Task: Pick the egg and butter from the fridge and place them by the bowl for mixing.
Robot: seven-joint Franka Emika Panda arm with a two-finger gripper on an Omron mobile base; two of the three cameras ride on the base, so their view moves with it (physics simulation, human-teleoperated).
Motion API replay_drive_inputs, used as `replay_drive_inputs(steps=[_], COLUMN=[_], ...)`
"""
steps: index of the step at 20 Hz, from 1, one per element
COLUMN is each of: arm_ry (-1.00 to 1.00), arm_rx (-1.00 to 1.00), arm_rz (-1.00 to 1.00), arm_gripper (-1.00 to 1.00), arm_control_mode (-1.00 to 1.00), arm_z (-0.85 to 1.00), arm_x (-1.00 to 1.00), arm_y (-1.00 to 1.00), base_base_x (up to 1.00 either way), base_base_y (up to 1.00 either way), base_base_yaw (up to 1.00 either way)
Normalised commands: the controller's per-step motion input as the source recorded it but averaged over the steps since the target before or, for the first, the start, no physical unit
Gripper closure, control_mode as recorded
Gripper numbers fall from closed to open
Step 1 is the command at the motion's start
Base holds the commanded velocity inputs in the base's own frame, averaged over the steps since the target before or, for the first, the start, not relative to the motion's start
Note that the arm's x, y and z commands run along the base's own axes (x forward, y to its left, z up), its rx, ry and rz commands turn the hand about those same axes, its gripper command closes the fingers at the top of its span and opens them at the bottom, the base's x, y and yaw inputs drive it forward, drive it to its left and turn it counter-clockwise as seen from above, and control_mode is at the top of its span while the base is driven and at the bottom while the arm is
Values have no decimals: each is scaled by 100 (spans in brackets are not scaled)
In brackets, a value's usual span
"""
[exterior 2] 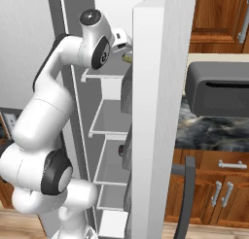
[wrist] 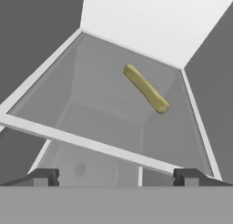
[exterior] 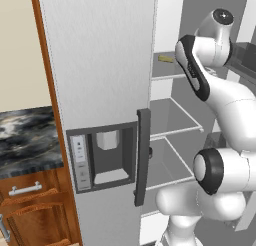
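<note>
1. From the left base camera the arm covers only the right side of the fridge (exterior: 100,65) interior; the butter (exterior: 165,58) is in plain view on an upper shelf (exterior: 167,76). From the right, the open door (exterior 2: 155,111) hides the hand.
2. The claw (wrist: 116,176) is spread wide, holding nothing, its fingertips (wrist: 43,176) short of the shelf's front lip.
3. The butter (wrist: 146,89) lies slanted toward the back right of the grey shelf, with bare room around it.
4. Dark marbled worktop (exterior: 27,135) flanks the fridge above wooden cabinets (exterior 2: 214,189).
</note>
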Motion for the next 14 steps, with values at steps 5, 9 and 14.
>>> replay_drive_inputs(steps=[5, 9, 14], arm_ry=[0, 0, 2], arm_rx=[0, 0, -1], arm_rz=[9, 6, 1], arm_gripper=[-100, -100, -100], arm_control_mode=[-100, -100, -100], arm_z=[-11, -17, -6], arm_x=[26, 20, 38], arm_y=[-1, -6, 0], base_base_x=[0, 0, 0], base_base_y=[0, 0, 0], base_base_yaw=[0, 0, 0])
